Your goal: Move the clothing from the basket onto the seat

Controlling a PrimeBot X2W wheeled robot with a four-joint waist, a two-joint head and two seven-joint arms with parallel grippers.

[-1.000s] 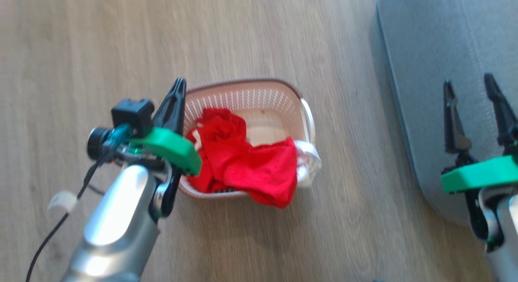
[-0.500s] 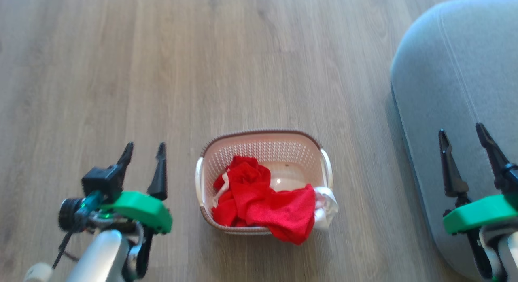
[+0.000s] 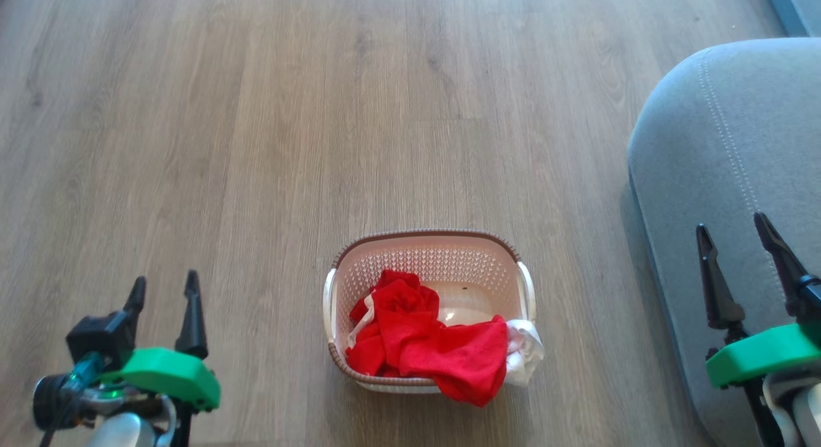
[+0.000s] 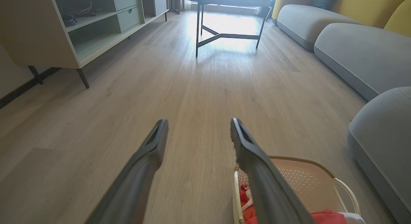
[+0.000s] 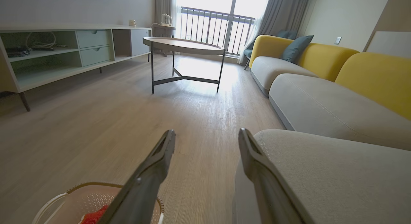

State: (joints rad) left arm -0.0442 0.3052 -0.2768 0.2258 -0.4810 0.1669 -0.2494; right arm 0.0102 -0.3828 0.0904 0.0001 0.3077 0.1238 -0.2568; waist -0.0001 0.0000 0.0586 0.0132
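The left gripper (image 3: pixel 164 279) is wide open and empty, over the floor (image 3: pixel 256 145) beside the basket (image 3: pixel 430 234). The right gripper (image 3: pixel 731 224) is wide open and empty too, over the edge of the seat (image 3: pixel 725 145). The red and white clothing (image 3: pixel 442 344) lies in the basket, with some hanging over the rim.

Head camera looks down, wrist cameras low and forward, sharing the basket (image 3: pixel 436 262).

Open floor (image 3: pixel 577 274) between basket (image 3: pixel 426 234) and seat (image 3: pixel 725 145)
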